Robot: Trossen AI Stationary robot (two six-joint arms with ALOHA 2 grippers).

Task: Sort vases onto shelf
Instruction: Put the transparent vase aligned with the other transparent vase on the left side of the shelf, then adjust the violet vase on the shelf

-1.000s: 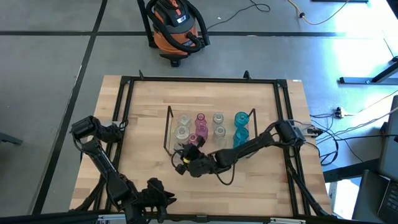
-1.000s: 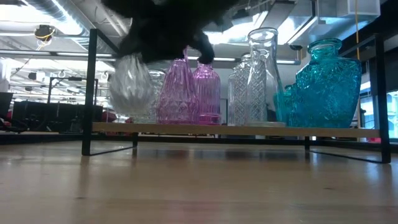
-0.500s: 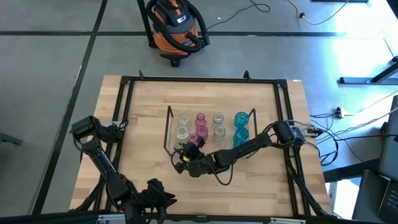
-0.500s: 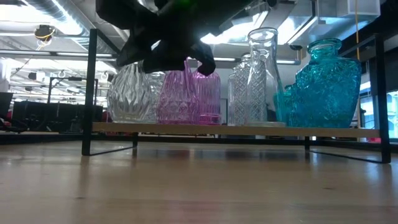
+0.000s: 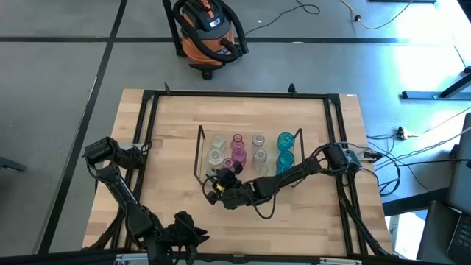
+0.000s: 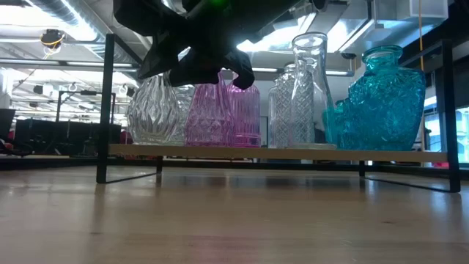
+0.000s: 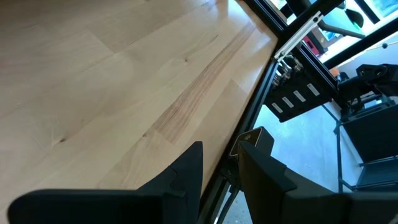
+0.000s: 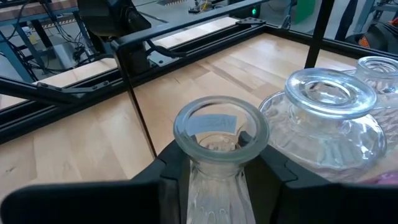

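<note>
The shelf [image 6: 293, 152], a low dark-wire rack with a pale base, stands mid-table [image 5: 298, 136]. On it stand clear, pink and teal vases, base down. My right gripper [image 5: 215, 188] reaches from the table's right to the shelf's near left corner and has opened a little around a clear vase [image 6: 154, 110]. That vase stands at the left end, next to a round clear vase [image 8: 329, 106] and a pink one [image 6: 209, 110]. The teal vases [image 6: 385, 99] fill the right end. My left gripper [image 5: 185, 230] waits open at the near edge [image 7: 221, 146]. My right gripper [image 8: 221, 165] is loosened around the clear vase's neck [image 8: 217, 177] just below its rim [image 8: 221, 124], one finger [image 8: 171, 171] on each side. The vase stands upright with its bottom [image 6: 154, 139] on the shelf's base. The dark fingers [image 6: 194, 55] cover its top in the low view.
A black frame [image 5: 147, 132] edges the table. The shelf's upright end wire [image 8: 134, 93] stands close beside the clear vase at my right gripper. Bare wood lies between the shelf and the near edge [image 5: 294, 213]. An orange shop vacuum [image 5: 210, 33] sits on the floor beyond the far edge.
My right gripper has come down a little with the clear vase, which was blurred and slightly higher a second ago. Its bottom now rests on the shelf's base at the left end. Over the last half second nothing has moved.
</note>
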